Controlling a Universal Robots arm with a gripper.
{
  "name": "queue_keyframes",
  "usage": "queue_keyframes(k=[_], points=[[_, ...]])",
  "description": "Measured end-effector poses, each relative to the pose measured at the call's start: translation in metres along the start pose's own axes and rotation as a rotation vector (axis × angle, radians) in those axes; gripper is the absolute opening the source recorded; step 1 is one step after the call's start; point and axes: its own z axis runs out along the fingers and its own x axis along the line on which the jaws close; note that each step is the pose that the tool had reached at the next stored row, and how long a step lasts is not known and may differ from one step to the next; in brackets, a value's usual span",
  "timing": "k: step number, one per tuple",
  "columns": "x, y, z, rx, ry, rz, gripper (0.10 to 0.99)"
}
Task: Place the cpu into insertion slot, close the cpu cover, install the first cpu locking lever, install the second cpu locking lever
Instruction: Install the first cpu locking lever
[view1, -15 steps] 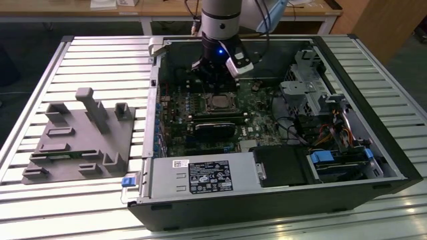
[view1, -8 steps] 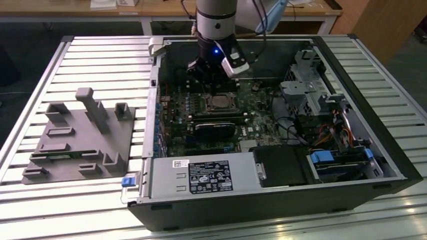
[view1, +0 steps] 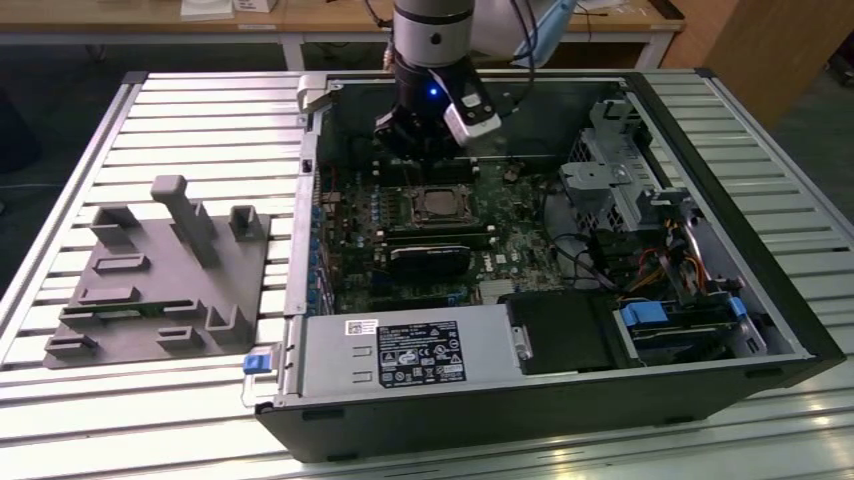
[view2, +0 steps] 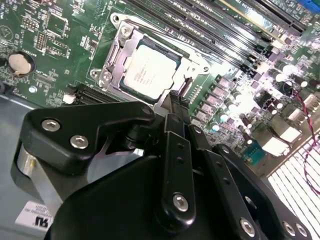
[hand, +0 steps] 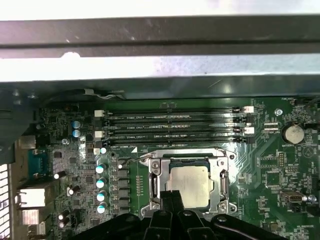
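Slatted silver metal tabletop carries an open black computer case lying on its side, with a grey moulded fixture on the exterior view's left. Inside, on the green motherboard, the small flat square cpu with its pale silver-grey top sits in the square insertion slot. The thin silvery cpu cover lies flat around it as a frame. The black end effector hangs at the socket's edge, fingers pressed together with nothing between them. Its tips are just beside the cover; whether they touch it I cannot tell.
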Motion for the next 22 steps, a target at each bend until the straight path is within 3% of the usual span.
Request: queue_keyframes(k=[9, 14, 22], points=[[-0.0003, 0.0001, -0.0153, 0.0, -0.0031, 0.001, 0.106], [0.0007, 0.0, -0.0156, -0.002, -0.0031, 0.002, 0.106], [0.0124, -0.0008, -0.0147, -0.011, -0.0029, 0.002, 0.106]])
